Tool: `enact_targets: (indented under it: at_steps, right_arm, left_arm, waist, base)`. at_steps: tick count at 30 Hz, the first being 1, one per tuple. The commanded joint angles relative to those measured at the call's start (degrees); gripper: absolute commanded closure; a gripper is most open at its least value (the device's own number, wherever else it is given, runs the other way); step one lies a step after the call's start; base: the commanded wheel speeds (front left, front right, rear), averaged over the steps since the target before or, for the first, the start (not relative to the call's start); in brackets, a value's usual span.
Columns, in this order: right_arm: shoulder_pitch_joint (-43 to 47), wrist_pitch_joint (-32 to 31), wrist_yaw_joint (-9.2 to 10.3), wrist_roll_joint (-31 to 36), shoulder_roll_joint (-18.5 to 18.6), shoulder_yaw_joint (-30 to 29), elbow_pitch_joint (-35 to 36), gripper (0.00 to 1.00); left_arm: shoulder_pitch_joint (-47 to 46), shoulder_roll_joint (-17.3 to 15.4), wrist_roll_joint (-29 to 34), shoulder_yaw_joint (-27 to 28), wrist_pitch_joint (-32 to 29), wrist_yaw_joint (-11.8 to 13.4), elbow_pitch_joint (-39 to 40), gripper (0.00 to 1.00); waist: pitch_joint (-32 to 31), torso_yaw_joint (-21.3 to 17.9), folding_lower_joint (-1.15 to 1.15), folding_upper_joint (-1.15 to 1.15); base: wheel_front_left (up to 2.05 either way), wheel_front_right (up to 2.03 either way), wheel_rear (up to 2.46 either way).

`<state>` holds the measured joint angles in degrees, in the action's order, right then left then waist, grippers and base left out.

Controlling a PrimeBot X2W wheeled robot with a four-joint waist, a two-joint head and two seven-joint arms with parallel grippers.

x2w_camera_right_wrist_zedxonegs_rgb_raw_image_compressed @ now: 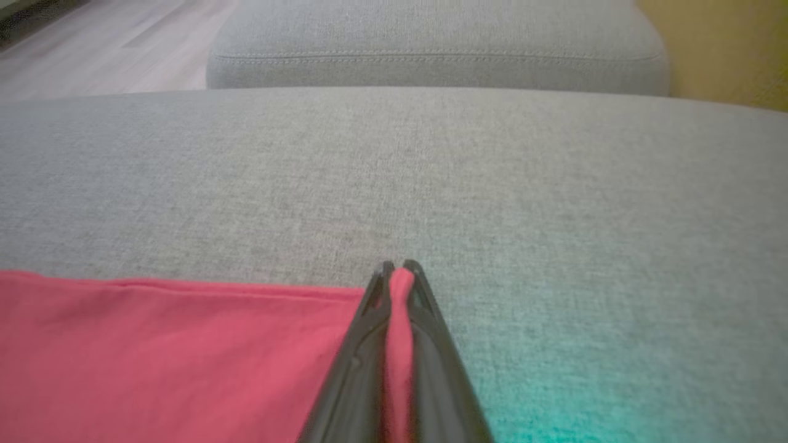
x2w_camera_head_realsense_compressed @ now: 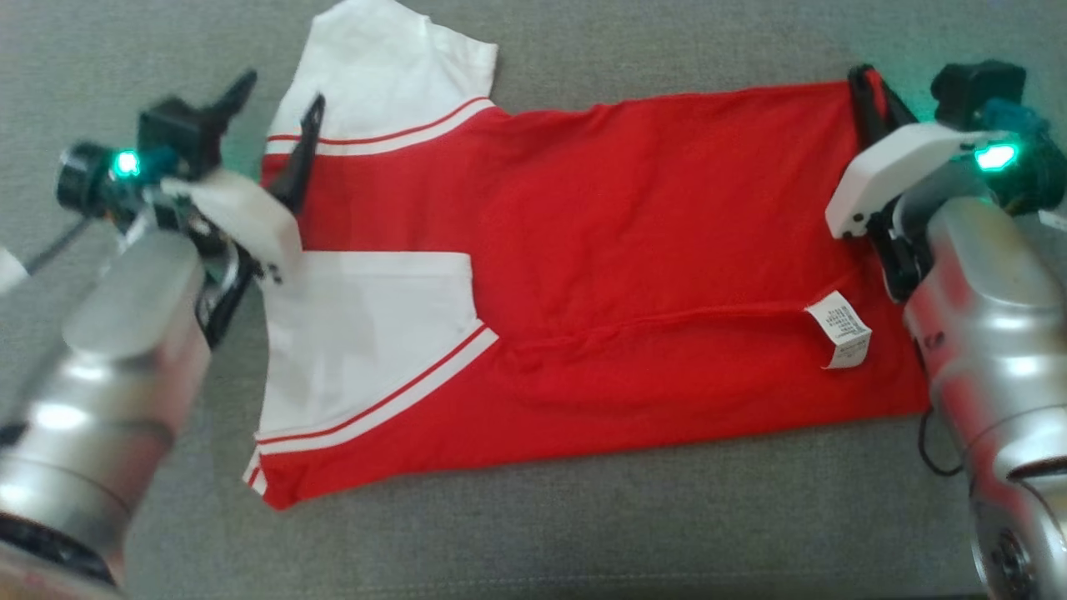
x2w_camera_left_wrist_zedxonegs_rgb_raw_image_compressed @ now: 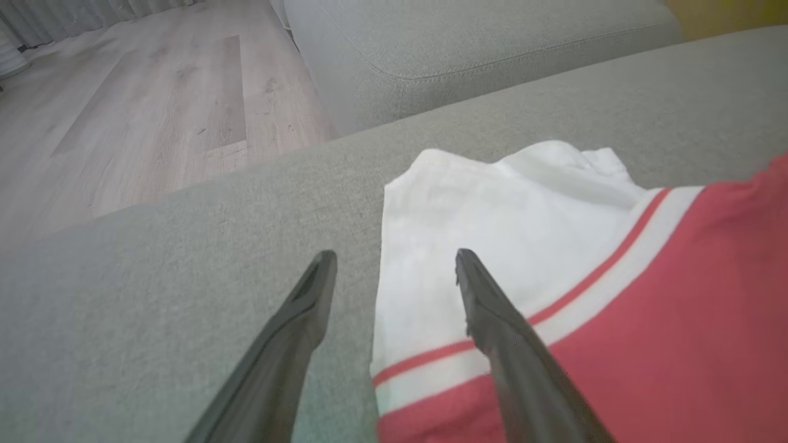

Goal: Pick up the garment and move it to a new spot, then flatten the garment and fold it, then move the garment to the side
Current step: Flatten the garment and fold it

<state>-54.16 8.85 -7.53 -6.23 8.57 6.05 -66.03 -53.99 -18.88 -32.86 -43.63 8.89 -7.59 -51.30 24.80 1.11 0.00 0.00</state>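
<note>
One garment (x2w_camera_head_realsense_compressed: 633, 275), right gripper (x2w_camera_right_wrist_zedxonegs_rgb_raw_image_compressed: 399, 271) pinching its corner, left gripper (x2w_camera_left_wrist_zedxonegs_rgb_raw_image_compressed: 396, 258) spread, apparently astride sleeve (x2w_camera_left_wrist_zedxonegs_rgb_raw_image_compressed: 492, 203).

Looking like a home living room. Everything is sitting on a grey woven-fabric sofa seat (x2w_camera_head_realsense_compressed: 533, 542). A second cushion (x2w_camera_left_wrist_zedxonegs_rgb_raw_image_compressed: 480, 55) in the same upholstery, with a stitched seam, is sitting just behind it. Pale wood-plank floor (x2w_camera_left_wrist_zedxonegs_rgb_raw_image_compressed: 141, 104) is running off past the seat edge, and what looks like a light curtain (x2w_camera_left_wrist_zedxonegs_rgb_raw_image_compressed: 74, 15) is hanging at its far end. A yellow wall (x2w_camera_right_wrist_zedxonegs_rgb_raw_image_compressed: 720, 49) is showing beside the cushion. A red-and-white garment (x2w_camera_head_realsense_compressed: 625, 250) is lying spread on the seat.
</note>
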Motion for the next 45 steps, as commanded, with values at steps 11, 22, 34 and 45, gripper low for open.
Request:
enact_targets:
  at_steps: [11, 22, 34, 45]
  right_arm:
    - [-4.1, 3.7, 0.04, -4.6, -1.6, 5.7, 1.7, 1.0]
    - [-5.2, 4.9, 0.04, -8.9, -2.6, 10.4, 2.4, 1.0]
    - [-6.7, 6.0, 0.04, -12.3, -1.1, 10.7, 5.3, 1.0]
    - [-0.2, 6.1, 0.04, -6.9, -0.1, 1.6, 16.1, 1.0]
  left_arm:
    - [-11.2, -8.5, -13.9, -7.0, -5.6, 0.1, 5.1, 0.0]
    - [-14.6, -10.4, -19.9, -11.9, -7.9, 0.1, 2.3, 0.64]
    - [-19.2, -10.5, -17.9, -15.0, 3.3, 0.1, -1.0, 1.0]
    - [-18.1, -8.2, -14.3, -10.9, 6.1, 0.5, 1.2, 1.0]
  waist:
    - [4.3, -4.8, 0.0, 0.0]
    - [6.1, -7.1, 0.0, 0.0]
    - [4.7, -6.3, 0.0, 0.0]
    - [-0.4, -3.4, 0.0, 0.0]
  base:
    - [0.0, 0.0, 0.0]
    - [0.0, 0.0, 0.0]
    - [0.0, 0.0, 0.0]
    - [0.0, 0.0, 0.0]
